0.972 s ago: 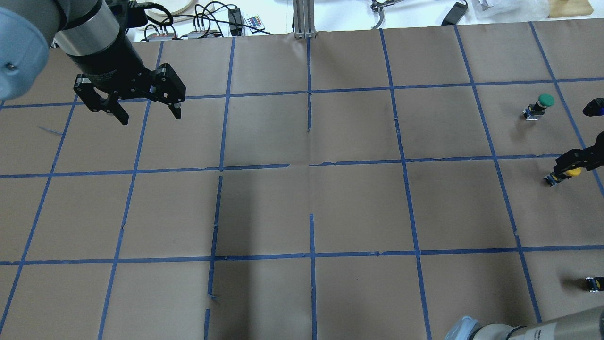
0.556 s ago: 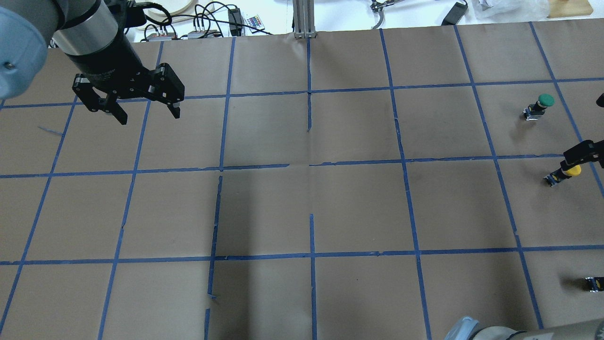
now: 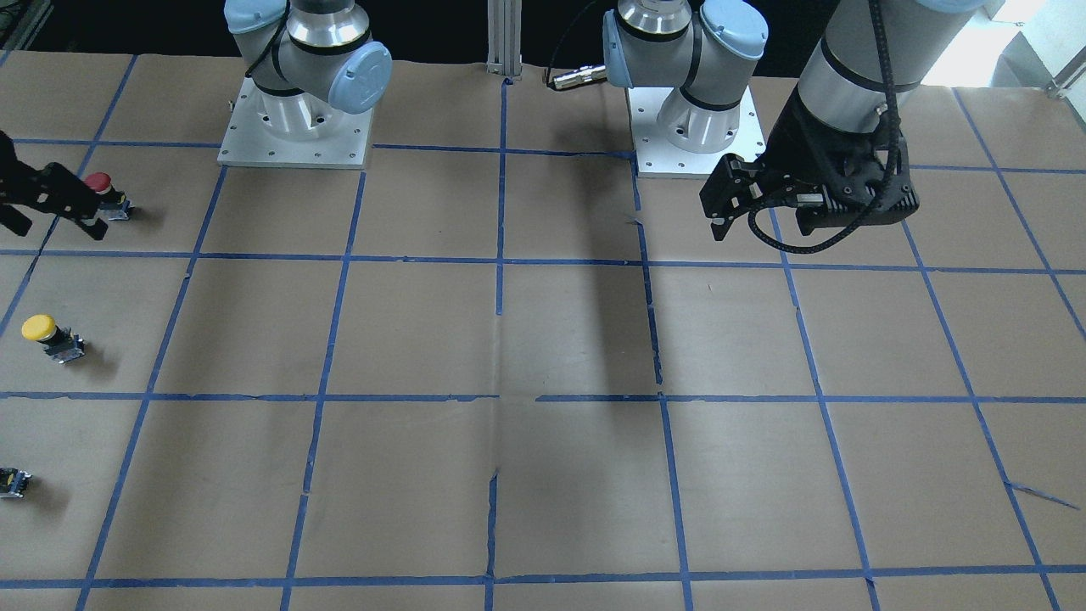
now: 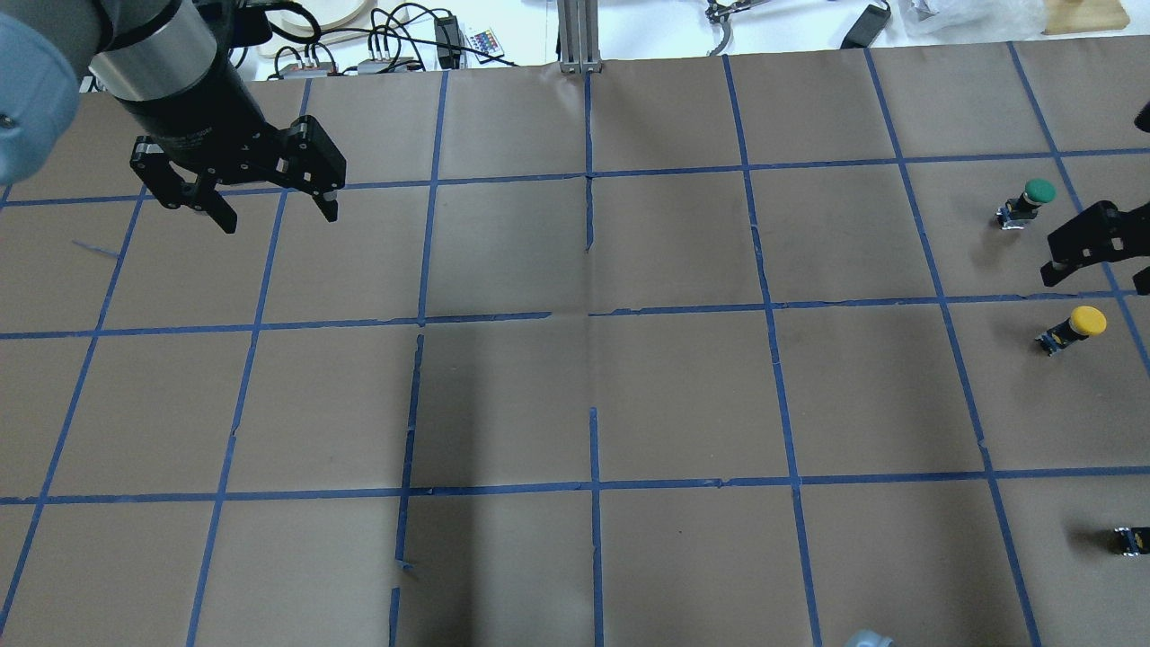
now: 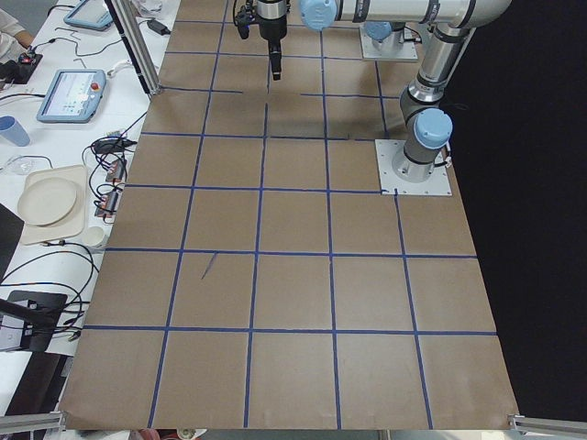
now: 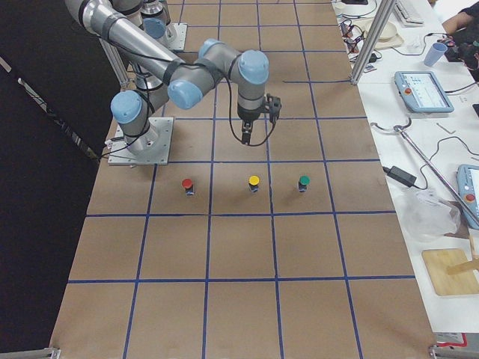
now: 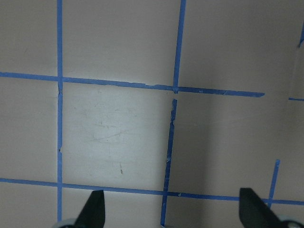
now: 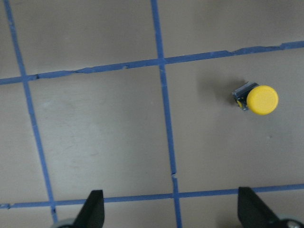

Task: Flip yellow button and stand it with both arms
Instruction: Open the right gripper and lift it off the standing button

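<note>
The yellow button (image 4: 1074, 327) stands upright on the brown paper near the table's right end, yellow cap on top. It also shows in the front view (image 3: 48, 336), the right side view (image 6: 254, 183) and the right wrist view (image 8: 258, 99). My right gripper (image 4: 1098, 270) is open and empty. It hangs above the table, apart from the button, on the green button's side in the overhead view, and shows in the front view (image 3: 53, 226) too. My left gripper (image 4: 279, 219) is open and empty, high over the far left squares, and its wrist view shows only paper.
A green button (image 4: 1033, 197) stands beyond the yellow one, and a red button (image 3: 103, 192) stands on the robot's side of it. All three form a row in the right side view. Blue tape lines grid the paper. Cables and devices lie past the far edge (image 4: 386, 45).
My right gripper was down around the yellow button; it has opened, risen and drawn away towards the green button. The button stays standing. My left gripper drifted slightly left.
</note>
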Robot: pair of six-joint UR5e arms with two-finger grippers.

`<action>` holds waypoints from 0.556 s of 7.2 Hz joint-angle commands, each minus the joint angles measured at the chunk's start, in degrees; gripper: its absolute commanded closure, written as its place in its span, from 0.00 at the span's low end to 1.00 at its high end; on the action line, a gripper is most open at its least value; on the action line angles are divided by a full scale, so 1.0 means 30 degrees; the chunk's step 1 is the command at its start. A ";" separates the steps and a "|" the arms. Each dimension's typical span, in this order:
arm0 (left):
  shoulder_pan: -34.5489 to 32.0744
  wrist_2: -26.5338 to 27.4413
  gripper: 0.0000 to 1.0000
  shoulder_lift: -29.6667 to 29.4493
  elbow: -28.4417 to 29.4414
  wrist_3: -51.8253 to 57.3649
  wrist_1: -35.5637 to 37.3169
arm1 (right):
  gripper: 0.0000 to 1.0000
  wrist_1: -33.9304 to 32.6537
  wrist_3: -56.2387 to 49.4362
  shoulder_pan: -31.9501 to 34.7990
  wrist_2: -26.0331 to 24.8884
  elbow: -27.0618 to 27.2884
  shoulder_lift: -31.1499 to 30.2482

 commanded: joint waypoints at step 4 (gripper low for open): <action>0.0082 0.0120 0.00 -0.0365 0.0163 0.0576 0.0834 | 0.00 0.1395 0.7654 0.8160 -0.1633 -0.1322 -0.2438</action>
